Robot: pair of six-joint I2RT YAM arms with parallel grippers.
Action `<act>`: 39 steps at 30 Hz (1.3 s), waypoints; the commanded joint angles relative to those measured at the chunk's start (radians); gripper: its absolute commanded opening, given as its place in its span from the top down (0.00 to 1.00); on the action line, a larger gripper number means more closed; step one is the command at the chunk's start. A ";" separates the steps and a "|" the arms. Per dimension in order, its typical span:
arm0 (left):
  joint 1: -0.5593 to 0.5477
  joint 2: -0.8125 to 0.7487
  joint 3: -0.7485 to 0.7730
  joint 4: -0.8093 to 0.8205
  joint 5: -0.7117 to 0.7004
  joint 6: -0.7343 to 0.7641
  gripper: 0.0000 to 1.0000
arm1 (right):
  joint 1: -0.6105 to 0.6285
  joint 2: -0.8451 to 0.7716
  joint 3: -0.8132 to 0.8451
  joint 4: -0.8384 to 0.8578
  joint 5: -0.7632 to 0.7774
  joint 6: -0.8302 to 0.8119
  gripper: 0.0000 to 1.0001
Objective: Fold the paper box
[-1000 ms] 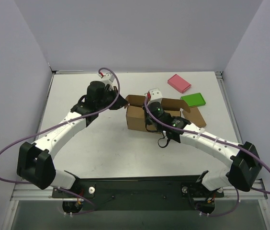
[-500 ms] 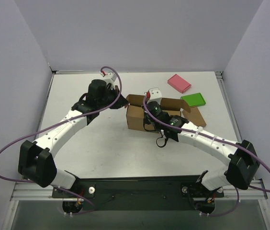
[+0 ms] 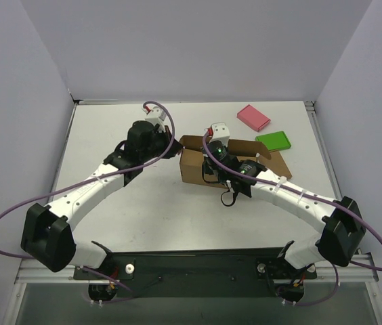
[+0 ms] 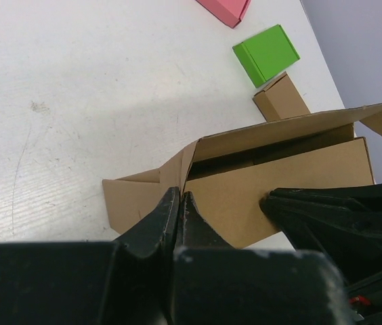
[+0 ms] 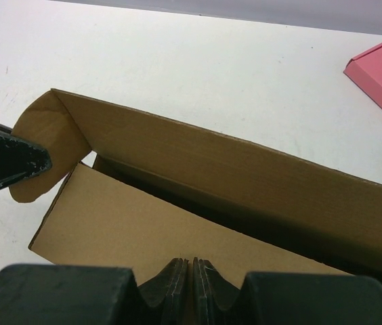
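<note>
The paper box (image 3: 191,169) sits around the middle of the tabletop (image 3: 143,196), a little to the far right of centre, between my two arms. It is plain brown corrugated cardboard with a matte face and raw cut edges, and it is part-way up: the long walls stand and the top is open. From the right wrist view the far wall rises higher than the near one, with a dark hollow between them. At the box's left end a rounded tab (image 5: 45,139) curls upward. From the left wrist view a flat flap (image 4: 130,196) lies out on the tabletop at that same end.

The left tool (image 4: 179,204) has its fingers pressed together with the rounded tab between them. Its tips are at the box's left far corner, on the rounded tab. The right tool (image 5: 192,269) also has its fingers together and carries nothing. Its black tip lies against the outer face of the near wall.

Just right of the box lies a small brown block (image 3: 277,164), cardboard-coloured and rectangular. Beyond it on the far side is a flat, bright green block (image 3: 273,141), and farther still a pink block (image 3: 253,117). The tabletop is white with a fine grain and a few faint scuffs.
</note>
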 commanded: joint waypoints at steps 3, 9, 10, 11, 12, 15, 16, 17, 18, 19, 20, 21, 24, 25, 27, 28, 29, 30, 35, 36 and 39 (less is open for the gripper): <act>-0.066 -0.017 -0.058 0.016 0.035 -0.055 1.00 | -0.008 0.069 -0.028 -0.168 -0.015 0.018 0.89; -0.071 -0.014 -0.055 0.033 0.041 -0.074 1.00 | -0.010 0.077 -0.021 -0.171 -0.018 0.019 0.90; -0.071 -0.014 -0.061 0.035 0.038 -0.077 1.00 | -0.010 0.077 -0.024 -0.171 -0.018 0.019 0.90; -0.072 -0.016 -0.067 0.047 0.038 -0.083 1.00 | -0.010 0.077 -0.022 -0.171 -0.018 0.021 0.90; -0.074 -0.017 -0.079 0.056 0.038 -0.087 1.00 | -0.010 0.077 -0.024 -0.171 -0.015 0.021 0.89; -0.075 -0.025 -0.128 0.086 0.032 -0.106 1.00 | -0.010 0.079 -0.025 -0.172 -0.013 0.019 0.90; -0.075 -0.027 -0.137 0.086 0.030 -0.110 1.00 | -0.010 0.079 -0.025 -0.172 -0.013 0.019 0.90; -0.075 -0.027 -0.157 0.086 0.027 -0.113 1.00 | -0.010 0.082 -0.025 -0.172 -0.015 0.019 0.90; -0.077 -0.031 -0.167 0.117 0.025 -0.115 1.00 | -0.010 0.083 -0.027 -0.172 -0.015 0.021 0.90; -0.078 -0.033 -0.177 0.121 0.022 -0.121 1.00 | -0.010 0.083 -0.024 -0.172 -0.016 0.021 0.89; -0.078 -0.037 -0.186 0.133 0.021 -0.126 1.00 | -0.011 0.086 -0.024 -0.172 -0.016 0.024 0.90; -0.080 -0.040 -0.206 0.139 0.018 -0.130 1.00 | -0.010 0.088 -0.022 -0.172 -0.018 0.024 0.90; -0.084 -0.047 -0.234 0.170 0.018 -0.152 1.00 | -0.010 0.096 -0.018 -0.172 -0.018 0.022 0.90; -0.086 -0.048 -0.239 0.174 0.018 -0.159 1.00 | -0.010 0.096 -0.016 -0.172 -0.021 0.022 0.90; -0.087 -0.048 -0.242 0.181 0.018 -0.162 1.00 | -0.010 0.100 -0.016 -0.172 -0.021 0.022 0.90; -0.089 -0.047 -0.242 0.181 0.015 -0.158 1.00 | -0.011 0.102 -0.015 -0.174 -0.021 0.024 0.90; -0.089 -0.047 -0.240 0.175 0.012 -0.152 1.00 | -0.010 0.100 -0.012 -0.176 -0.019 0.022 0.90; -0.089 -0.043 -0.237 0.162 0.006 -0.144 1.00 | -0.010 0.099 -0.009 -0.177 -0.022 0.021 0.88; -0.087 -0.037 -0.155 0.040 -0.027 -0.043 1.00 | -0.010 0.048 0.050 -0.231 -0.019 -0.007 0.81; -0.087 -0.024 -0.133 0.015 -0.033 -0.023 1.00 | -0.010 0.042 0.076 -0.244 -0.021 -0.018 0.77; -0.084 0.012 -0.052 -0.074 -0.034 0.051 1.00 | -0.010 0.019 0.111 -0.286 -0.036 -0.038 0.68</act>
